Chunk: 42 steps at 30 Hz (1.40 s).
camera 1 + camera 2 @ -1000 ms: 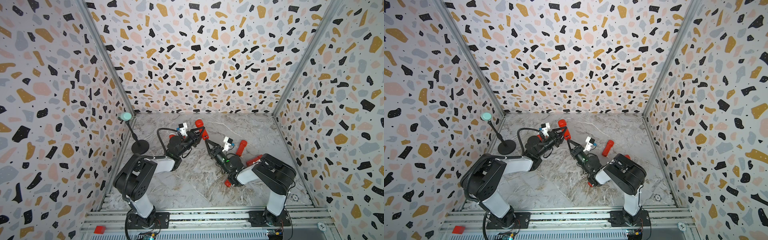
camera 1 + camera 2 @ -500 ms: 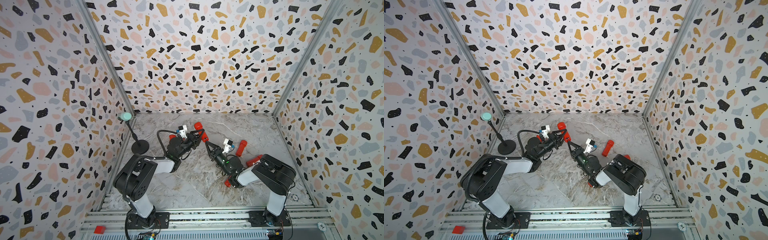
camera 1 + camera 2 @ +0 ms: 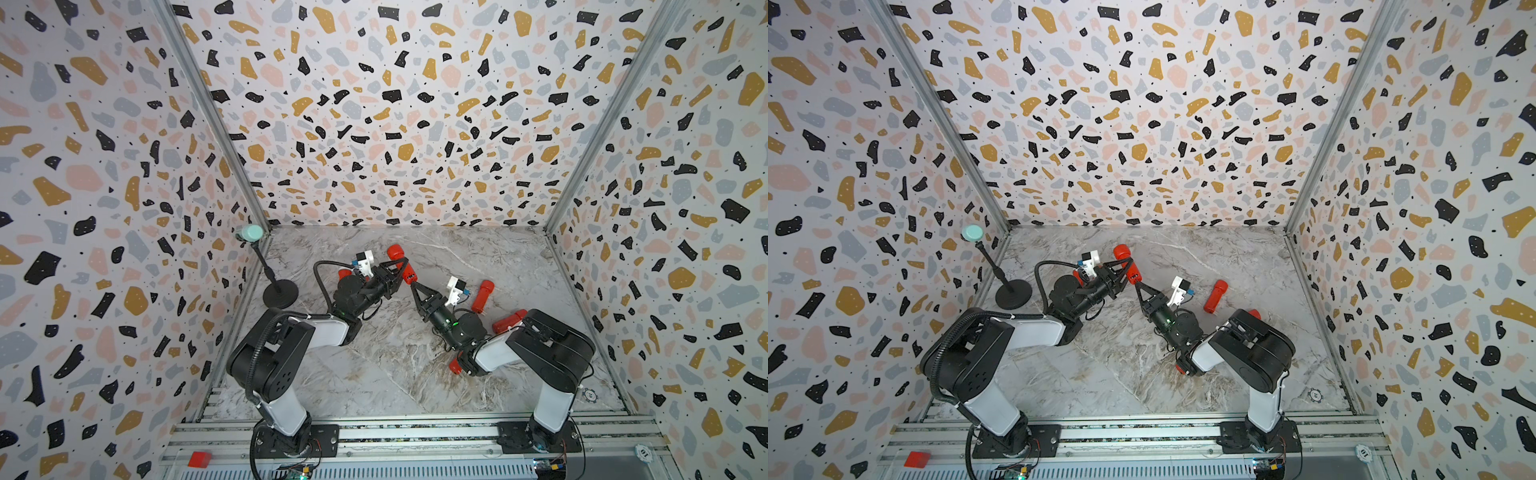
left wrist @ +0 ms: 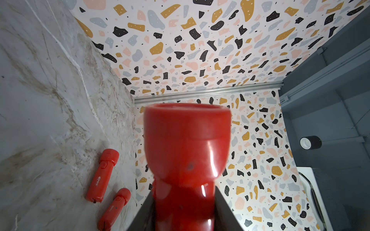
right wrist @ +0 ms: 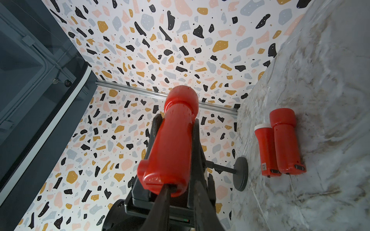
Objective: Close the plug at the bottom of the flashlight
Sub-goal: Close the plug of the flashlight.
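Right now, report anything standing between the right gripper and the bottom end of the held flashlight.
Nothing visible does. The right gripper has its shut fingers right at the bottom end of the flashlight, which the left gripper holds by its body.

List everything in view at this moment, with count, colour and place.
held flashlight: one, red, off the table in the left gripper
right-side flashlights: two, red, lying on the table near the right arm
flashlights by the stand: two, red, lying side by side
red piece: one, under the right arm, cannot tell what it is
stand: one, black with a teal head, by the left wall
block: one, red, on the front rail
round tokens: two, dark and white, front right
table: one, grey marble
left gripper: black, shut on the held flashlight
right gripper: black, shut, tips at the held flashlight's bottom end
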Each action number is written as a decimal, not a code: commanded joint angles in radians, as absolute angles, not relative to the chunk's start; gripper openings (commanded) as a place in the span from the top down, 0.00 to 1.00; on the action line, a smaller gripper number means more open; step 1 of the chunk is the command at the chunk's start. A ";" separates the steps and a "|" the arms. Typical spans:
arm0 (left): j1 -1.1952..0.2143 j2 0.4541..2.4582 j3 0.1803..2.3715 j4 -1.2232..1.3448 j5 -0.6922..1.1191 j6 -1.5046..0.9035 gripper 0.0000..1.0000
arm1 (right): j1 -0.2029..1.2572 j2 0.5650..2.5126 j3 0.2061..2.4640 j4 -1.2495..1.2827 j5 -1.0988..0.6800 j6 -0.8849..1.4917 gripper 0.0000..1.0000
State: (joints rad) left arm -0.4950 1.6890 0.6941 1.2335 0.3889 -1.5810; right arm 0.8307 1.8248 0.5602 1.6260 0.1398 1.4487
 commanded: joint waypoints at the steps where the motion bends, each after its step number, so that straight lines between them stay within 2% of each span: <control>1: -0.501 1.624 0.705 1.493 0.483 -1.626 1.00 | 0.809 1.839 0.545 1.461 0.230 1.446 0.77; 12: -0.488 1.622 0.691 1.483 0.466 -1.628 1.00 | 0.826 1.769 0.526 1.454 0.206 1.406 0.64; 21: -0.475 1.619 0.684 1.447 0.455 -1.618 1.00 | 0.856 1.660 0.490 1.407 0.196 1.315 0.42; 29: -0.465 1.603 0.688 1.344 0.450 -1.562 1.00 | 0.882 1.481 0.461 1.282 0.184 1.143 0.32; 34: -0.462 1.575 0.714 1.179 0.448 -1.459 1.00 | 0.880 1.317 0.477 1.075 0.183 0.971 0.22; 42: -0.463 1.515 0.843 0.641 0.369 -1.113 1.00 | 0.794 1.145 0.532 0.669 0.147 0.763 0.06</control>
State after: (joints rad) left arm -0.4667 1.5520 0.7712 0.8474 0.4091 -1.3075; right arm 0.8307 1.1793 0.4984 0.8635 0.1677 0.8726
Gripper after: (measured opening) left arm 0.377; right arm 0.930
